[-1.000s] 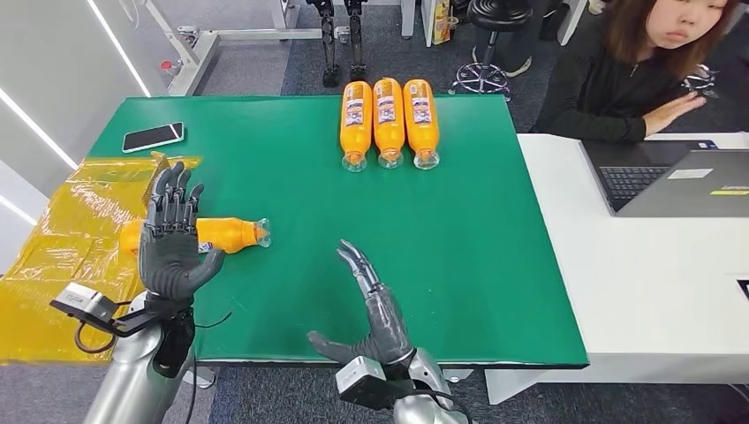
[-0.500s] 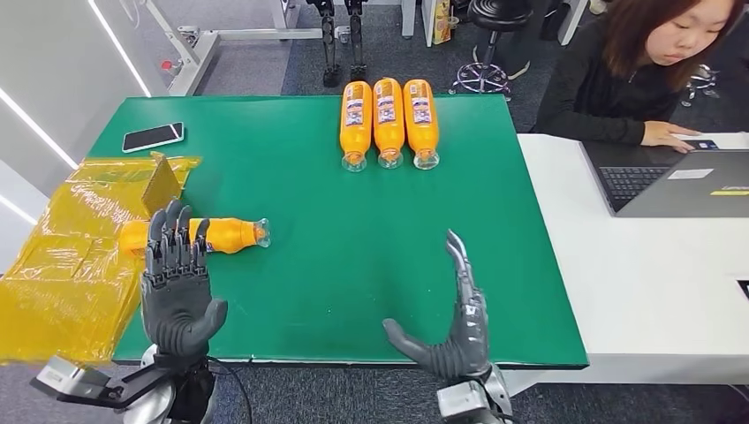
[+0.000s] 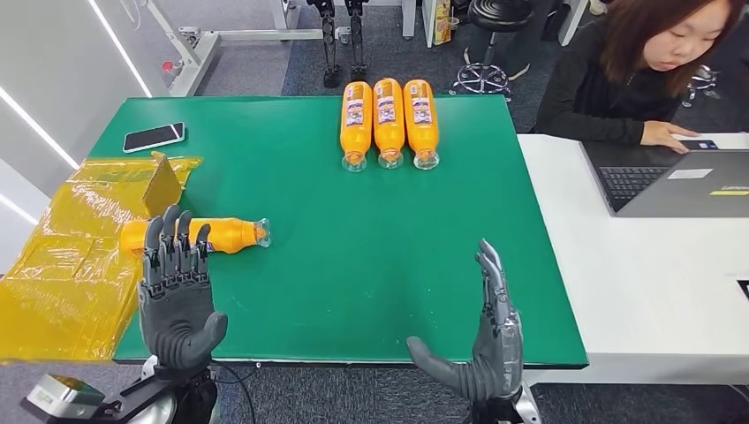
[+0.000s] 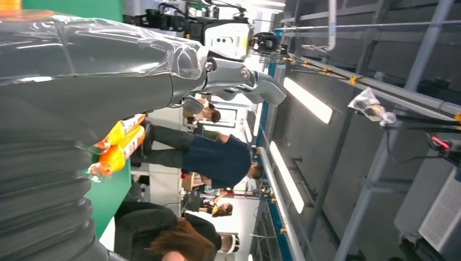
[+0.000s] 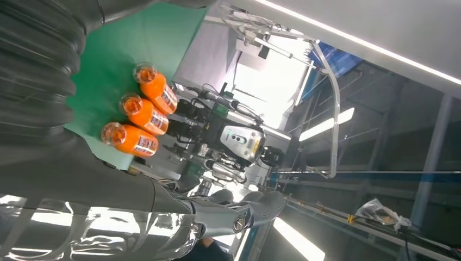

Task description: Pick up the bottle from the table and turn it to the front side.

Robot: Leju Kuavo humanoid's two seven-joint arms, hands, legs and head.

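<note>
The bottle [image 3: 205, 235] is seen lying on its side at nine o'clock on the green table [image 3: 371, 221], partly hidden behind the left hand [image 3: 177, 291]. Nothing is held: both the left hand and the right hand [image 3: 484, 331] are raised with fingers spread. A roll toward the table's near or far edge could be caused by a glancing touch. Since a second ago, the left hand has been drawn back toward six o'clock and the right hand has moved mostly toward three o'clock.

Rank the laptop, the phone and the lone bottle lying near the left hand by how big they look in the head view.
1. Laptop, cut off by the frame edge.
2. Lone orange bottle, partly hidden behind the left hand.
3. Phone.
</note>
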